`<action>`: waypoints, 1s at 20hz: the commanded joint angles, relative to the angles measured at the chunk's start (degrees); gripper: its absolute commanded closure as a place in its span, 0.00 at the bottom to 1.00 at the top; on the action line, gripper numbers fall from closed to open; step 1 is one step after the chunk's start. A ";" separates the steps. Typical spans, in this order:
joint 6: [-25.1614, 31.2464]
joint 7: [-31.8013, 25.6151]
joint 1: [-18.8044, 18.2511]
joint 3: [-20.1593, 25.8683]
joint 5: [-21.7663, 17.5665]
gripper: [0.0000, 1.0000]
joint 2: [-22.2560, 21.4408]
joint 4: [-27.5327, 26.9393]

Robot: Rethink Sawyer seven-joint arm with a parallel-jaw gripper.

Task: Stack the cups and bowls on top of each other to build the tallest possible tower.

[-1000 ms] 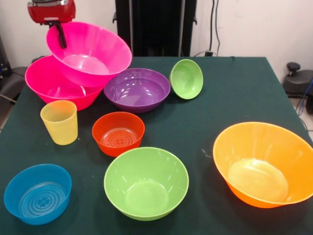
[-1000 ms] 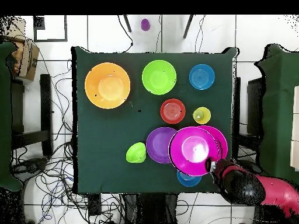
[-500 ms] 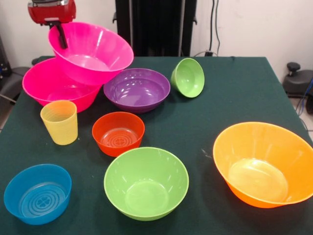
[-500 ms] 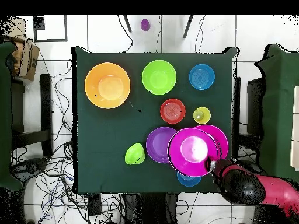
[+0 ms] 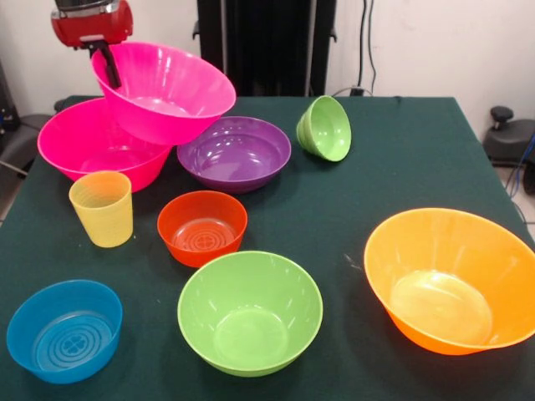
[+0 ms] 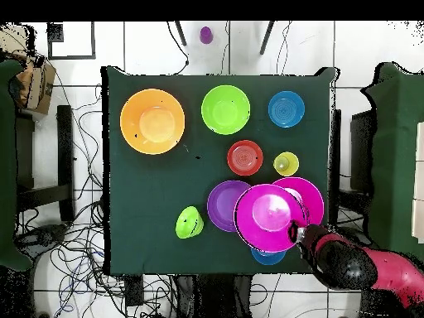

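Observation:
My gripper [image 5: 107,65] is shut on the rim of a big pink bowl [image 5: 163,88] and holds it tilted in the air. The bowl hangs over the second pink bowl [image 5: 84,146] and the edge of the purple bowl [image 5: 234,154]. In the overhead view the gripper [image 6: 296,234] is at the held bowl's [image 6: 267,217] rim. The yellow cup [image 5: 102,209] stands upright by the red-orange bowl [image 5: 202,227]. A small lime bowl [image 5: 324,128] lies on its side. A big lime bowl [image 5: 249,311], an orange bowl [image 5: 451,280] and a blue bowl [image 5: 65,330] stand apart. No tower is in view.
A second blue bowl [image 6: 267,256] is partly hidden under the held pink bowl, near the table edge by the robot. The green table [image 5: 393,159] has bare cloth at the front view's right and far side.
The held pink bowl has moved right in the front view, further over the purple bowl. The small lime bowl has rolled slightly away from the purple bowl.

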 commanded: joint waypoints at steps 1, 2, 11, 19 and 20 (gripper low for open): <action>2.57 -8.47 0.30 3.52 -0.05 1.00 4.71 3.10; 2.59 -8.53 0.00 3.59 -0.20 1.00 5.32 2.96; 9.25 -13.12 -3.14 4.96 1.24 1.00 5.99 0.57; 22.07 -25.83 -4.14 7.00 -0.92 1.00 2.00 -11.77; 22.75 -26.66 -4.14 7.25 -1.45 1.00 2.24 -12.77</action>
